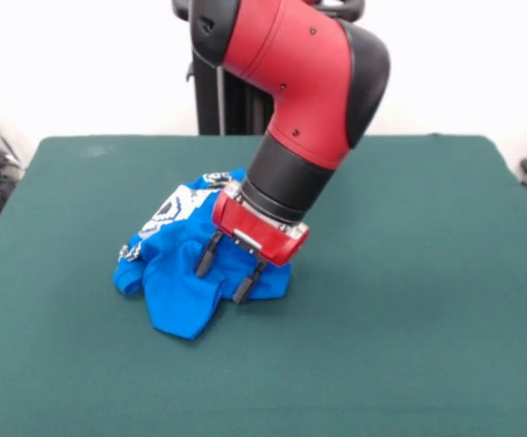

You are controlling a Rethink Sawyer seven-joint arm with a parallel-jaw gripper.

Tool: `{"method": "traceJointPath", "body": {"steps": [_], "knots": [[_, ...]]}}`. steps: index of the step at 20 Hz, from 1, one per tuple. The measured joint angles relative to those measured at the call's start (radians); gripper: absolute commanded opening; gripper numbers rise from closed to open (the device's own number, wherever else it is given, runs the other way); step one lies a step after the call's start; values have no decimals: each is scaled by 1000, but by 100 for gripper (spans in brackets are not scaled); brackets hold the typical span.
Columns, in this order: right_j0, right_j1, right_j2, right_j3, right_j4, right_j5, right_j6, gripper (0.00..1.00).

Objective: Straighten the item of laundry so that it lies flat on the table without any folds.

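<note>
Shirt (186, 273) bunched left of centre on surface (409, 319). Pincer (226, 278) released, its 2 fingers straddling the heap's right flank; bulk lies to picture-left, hem tip toward camera.

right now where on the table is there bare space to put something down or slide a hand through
Bare green table runs from the blue T-shirt to the picture's right edge, along the whole near edge below the shirt, and in a narrower strip on the picture's left. It is crowded only at the crumpled shirt, left of centre, where the open gripper and arm hang over it.
</note>
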Motion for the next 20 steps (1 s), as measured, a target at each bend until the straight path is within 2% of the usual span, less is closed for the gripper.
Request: {"method": "traceJointPath", "body": {"steps": [10,20], "knots": [[-4,-1,0,-3,0,0,0,100],[59,12,-37,3,-15,6,0,100]]}}
